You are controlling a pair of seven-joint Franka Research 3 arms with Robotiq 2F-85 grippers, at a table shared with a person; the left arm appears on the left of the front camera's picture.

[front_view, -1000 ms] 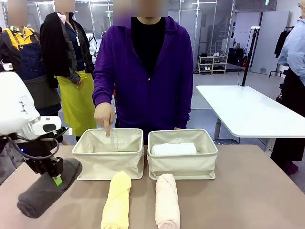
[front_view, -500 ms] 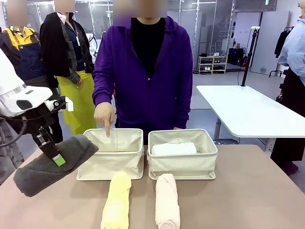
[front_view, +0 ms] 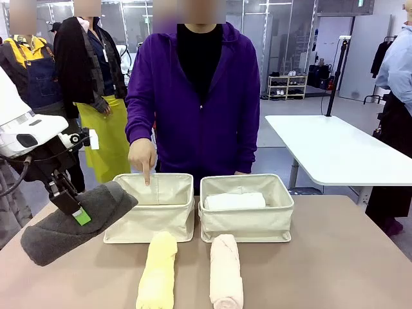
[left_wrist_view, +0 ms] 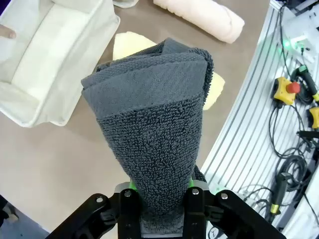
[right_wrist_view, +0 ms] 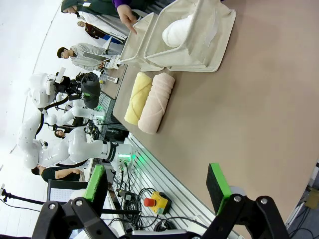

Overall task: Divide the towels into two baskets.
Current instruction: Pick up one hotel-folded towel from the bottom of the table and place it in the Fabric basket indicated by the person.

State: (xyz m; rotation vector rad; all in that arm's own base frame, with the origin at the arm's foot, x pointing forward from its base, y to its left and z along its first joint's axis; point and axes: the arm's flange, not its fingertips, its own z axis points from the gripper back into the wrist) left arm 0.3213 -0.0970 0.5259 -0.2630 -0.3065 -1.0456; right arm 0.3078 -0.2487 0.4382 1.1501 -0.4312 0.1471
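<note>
Front: left hand (front_view: 78, 215) pinching the grey towel (front_view: 45, 235) in the air just left of the left basket (front_view: 151, 222), white towel (front_view: 235, 201) in the right basket (front_view: 248, 225), yellow towel (front_view: 158, 273) and peach towel (front_view: 226, 270) near on the counter (front_view: 335, 257); left wrist: grey towel (left_wrist_view: 154, 149) clamped tight; right wrist: right hand (right_wrist_view: 157, 181) spread.

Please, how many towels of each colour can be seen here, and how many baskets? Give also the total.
1 dark grey towel
1 yellow towel
1 peach towel
1 white towel
2 baskets: the left basket and the right basket
Total: 6 things
</note>
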